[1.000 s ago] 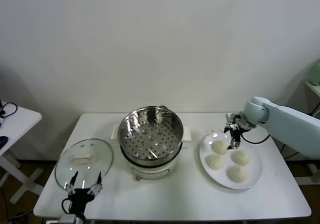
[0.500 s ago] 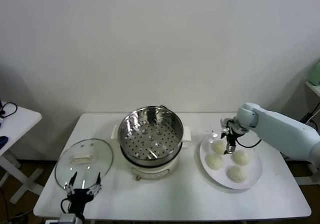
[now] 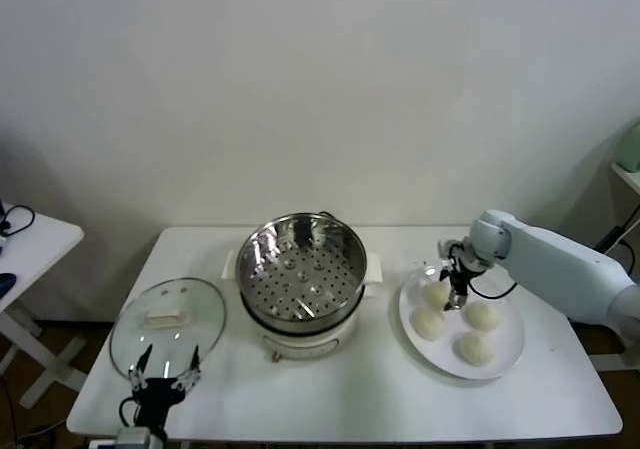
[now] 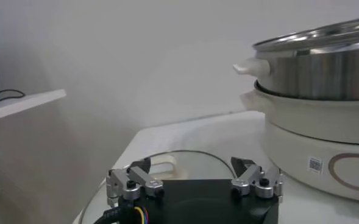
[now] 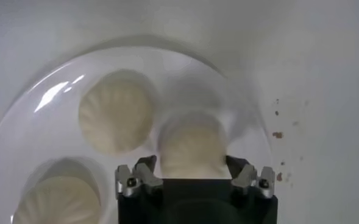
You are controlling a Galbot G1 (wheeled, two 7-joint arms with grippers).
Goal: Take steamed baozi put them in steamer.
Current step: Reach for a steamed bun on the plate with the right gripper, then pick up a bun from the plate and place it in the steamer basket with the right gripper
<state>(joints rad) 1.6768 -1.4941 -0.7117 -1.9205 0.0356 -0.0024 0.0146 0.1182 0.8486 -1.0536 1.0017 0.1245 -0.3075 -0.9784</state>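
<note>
Steamer [image 3: 302, 269] empty; four baozi on plate [image 3: 508, 357]. Right gripper [image 5: 193, 176] jaws straddling twelve-o'clock baozi [image 5: 192, 148], grip unclear; left gripper [image 4: 194, 180] jaws spread.

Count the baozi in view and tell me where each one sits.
4, all on the white plate, none in the steamer: far-left baozi between the right pincer fingers, far-right, near-left, near-right. None look hidden.

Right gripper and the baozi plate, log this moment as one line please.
right gripper: straddling one baozi on plate | baozi on plate: four | steamer: empty | left gripper: open, parked near lid
</note>
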